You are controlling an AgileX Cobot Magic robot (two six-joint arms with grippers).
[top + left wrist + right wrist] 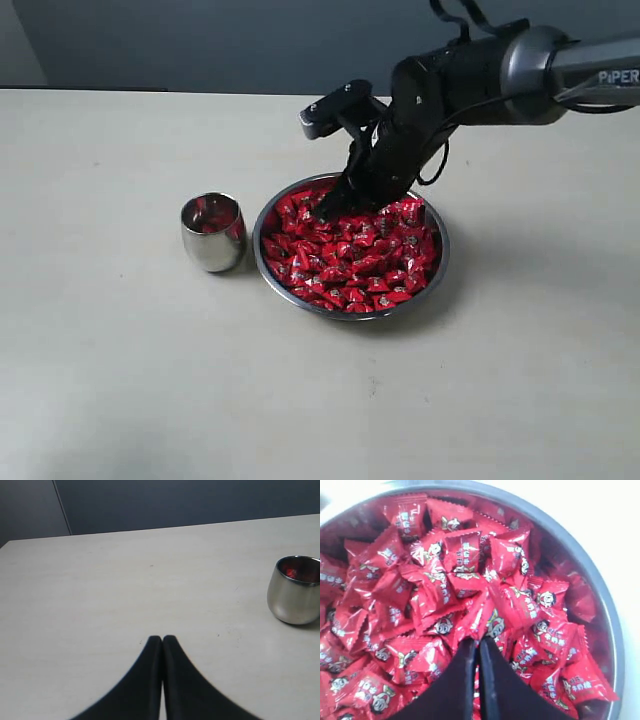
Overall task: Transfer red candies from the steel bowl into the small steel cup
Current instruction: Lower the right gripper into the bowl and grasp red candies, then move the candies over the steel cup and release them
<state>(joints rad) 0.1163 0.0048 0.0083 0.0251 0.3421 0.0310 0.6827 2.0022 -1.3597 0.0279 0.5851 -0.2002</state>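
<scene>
The steel bowl point(262, 262) sits mid-table, heaped with red candies point(352, 256). My right gripper point(328, 210) reaches down into the far-left part of the heap. In the right wrist view it point(480, 640) is shut, its tips pinching the wrapper of one red candy point(490, 622) amid the red candies point(465, 575) inside the steel bowl point(600, 580). The small steel cup point(213, 235) stands upright just left of the bowl, with red showing inside. My left gripper point(162, 638) hangs shut and empty over bare table, the small steel cup point(294, 597) well off to its side.
The pale table point(120, 380) stretches wide around the bowl and cup. A dark wall point(250, 40) runs behind the table's far edge. The right arm point(520, 70) comes in from the upper right, above the bowl.
</scene>
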